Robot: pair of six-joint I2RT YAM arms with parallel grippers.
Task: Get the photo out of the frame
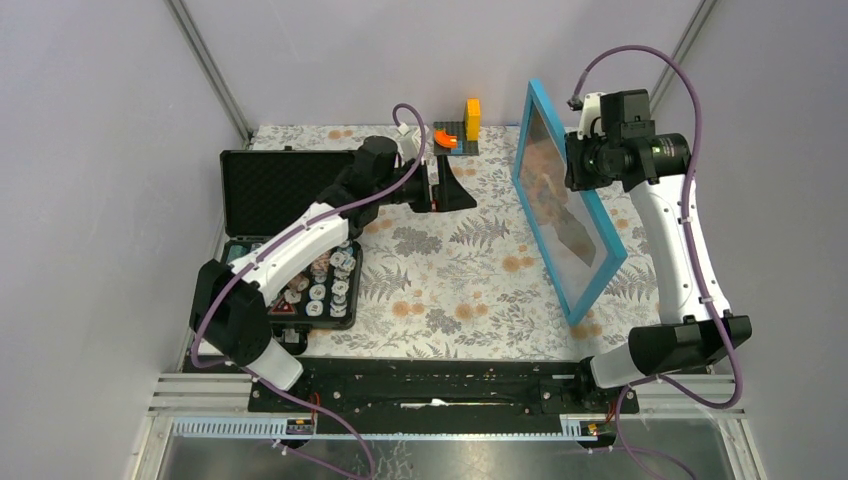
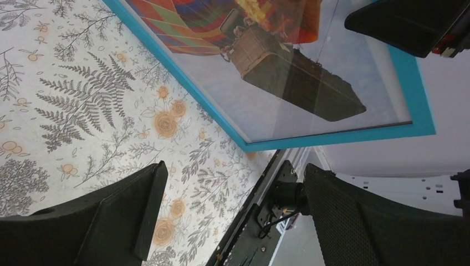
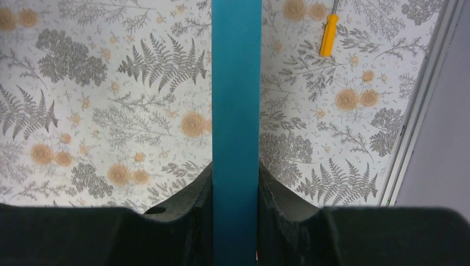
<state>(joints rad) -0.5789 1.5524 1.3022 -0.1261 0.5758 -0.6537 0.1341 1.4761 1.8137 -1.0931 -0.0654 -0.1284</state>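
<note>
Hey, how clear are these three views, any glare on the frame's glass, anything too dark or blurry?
Top external: even light and soft shadows, but the glazing on the frame hazes the photo. Left wrist: the photo is sharp under a pale sheen, and the left gripper is near-black. Right wrist: the frame edge is crisp, and the right gripper is dark and featureless.

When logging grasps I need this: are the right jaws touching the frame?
Touching. The right wrist view shows the frame pinched edge-on between the jaws of the right gripper, no gap either side.

Open black case [image 1: 280,190], yellow block [image 1: 472,118], orange-handled screwdriver [image 3: 328,34], fern-print tablecloth [image 1: 450,280]
</note>
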